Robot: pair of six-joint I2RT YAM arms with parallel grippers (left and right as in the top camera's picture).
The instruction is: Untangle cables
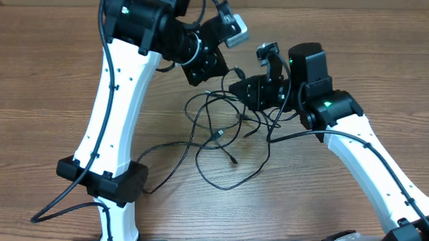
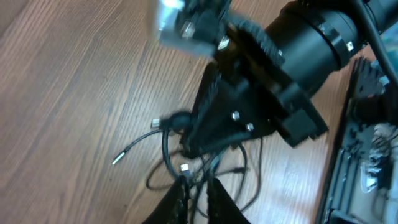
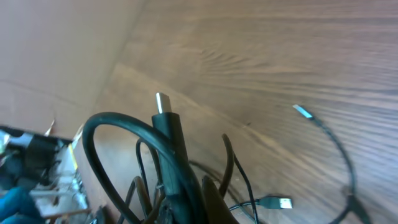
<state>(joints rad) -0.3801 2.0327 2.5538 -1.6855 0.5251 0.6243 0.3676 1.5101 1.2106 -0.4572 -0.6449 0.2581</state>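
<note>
TANGLE AT MID-TABLE: Black cables [image 1: 217,138] lie in a loose knot of loops on the wooden table [image 1: 44,71], btwn the two arms and just below both grippers. R gripper [image 2: 186,148] is clamped on a thick cord, whose silver-tipped plug [image 3: 163,102] stands upright above the fingers. L gripper [image 2: 198,208] hovers just beside it, its jaws a narrow slit apart w/ thin strands running through the gap; whether it pinches one, can't tell.

Step in hand, as judged: parting one cord from the bunch. Doing it well likely means R holds firm as the anchor while L takes a single strand, not several, and draws it out sideways and low, following the loop rather than tightening it. Free ends, such as the loose silver plug [image 2: 119,159] and the USB plug [image 3: 281,203], look like the easiest to feed back through.

Room: the grippers sit v. close together, so a clash is the main risk. Bare wood opens wide to the L and far side; the table's far edge shows overhead.
</note>
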